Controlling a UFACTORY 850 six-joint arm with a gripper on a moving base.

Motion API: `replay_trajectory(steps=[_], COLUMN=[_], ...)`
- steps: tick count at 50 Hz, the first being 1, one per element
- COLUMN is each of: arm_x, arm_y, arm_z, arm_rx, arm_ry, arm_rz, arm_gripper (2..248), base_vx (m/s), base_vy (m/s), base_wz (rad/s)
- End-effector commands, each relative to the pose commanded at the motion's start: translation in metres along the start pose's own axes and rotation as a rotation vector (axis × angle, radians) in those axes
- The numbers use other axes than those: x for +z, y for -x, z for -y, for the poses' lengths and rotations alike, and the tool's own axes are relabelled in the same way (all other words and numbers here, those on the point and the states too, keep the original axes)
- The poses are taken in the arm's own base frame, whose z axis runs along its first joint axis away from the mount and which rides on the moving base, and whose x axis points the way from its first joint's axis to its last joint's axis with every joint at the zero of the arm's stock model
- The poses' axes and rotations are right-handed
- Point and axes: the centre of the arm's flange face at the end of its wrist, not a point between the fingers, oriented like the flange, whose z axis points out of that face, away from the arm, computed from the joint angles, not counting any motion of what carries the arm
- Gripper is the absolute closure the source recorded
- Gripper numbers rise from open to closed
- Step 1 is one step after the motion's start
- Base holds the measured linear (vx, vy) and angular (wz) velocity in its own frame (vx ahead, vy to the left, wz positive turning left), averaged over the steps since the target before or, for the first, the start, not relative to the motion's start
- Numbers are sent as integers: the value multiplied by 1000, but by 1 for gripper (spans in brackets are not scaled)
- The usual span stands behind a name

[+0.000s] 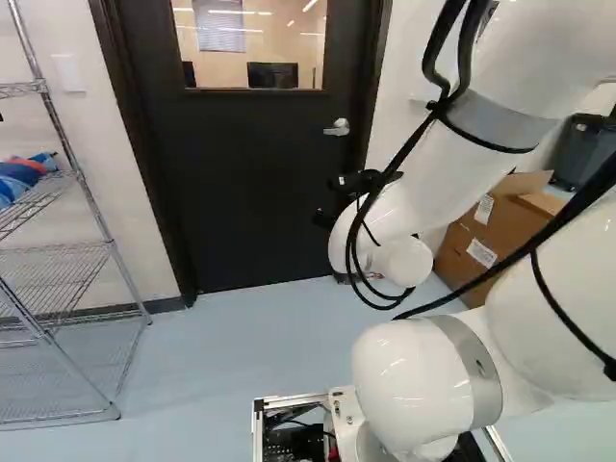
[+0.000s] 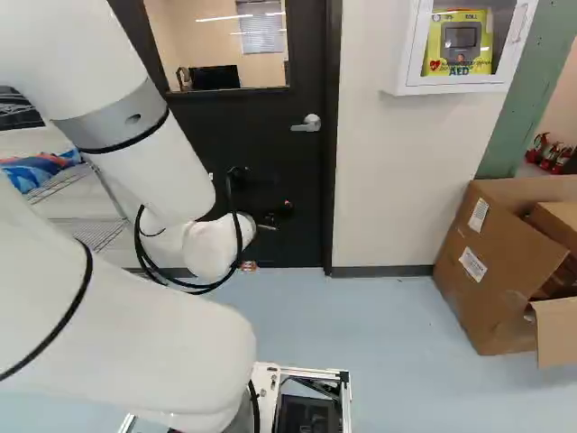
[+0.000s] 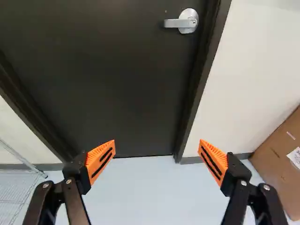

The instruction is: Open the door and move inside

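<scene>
OK so the black door (image 1: 250, 192) is shut in its frame (image 3: 197, 89), dead ahead. Wire rack (image 1: 82, 183) stands at the left of the left base view, white arm (image 1: 423, 202) reaches toward the door, cardboard box (image 2: 487, 302) sits at the right of both base views. The gripper (image 1: 325, 200) has its fingers spread wide (orange pads (image 3: 96, 153), hard to miss). Silver lever handle (image 3: 189, 22) is on the door, well apart from them.

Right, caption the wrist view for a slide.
The open gripper faces a closed black door with a silver lever handle.
</scene>
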Motion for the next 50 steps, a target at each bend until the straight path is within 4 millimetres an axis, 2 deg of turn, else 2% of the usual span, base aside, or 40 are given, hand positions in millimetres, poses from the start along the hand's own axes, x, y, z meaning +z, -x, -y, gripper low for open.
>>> replay_trajectory(steps=[50], arm_x=[0], arm_y=[0], arm_z=[0], arm_rx=[0], arm_ry=[0], arm_rz=[0], arm_gripper=[3], base_vx=[140], base_vy=[26], base_wz=[-8])
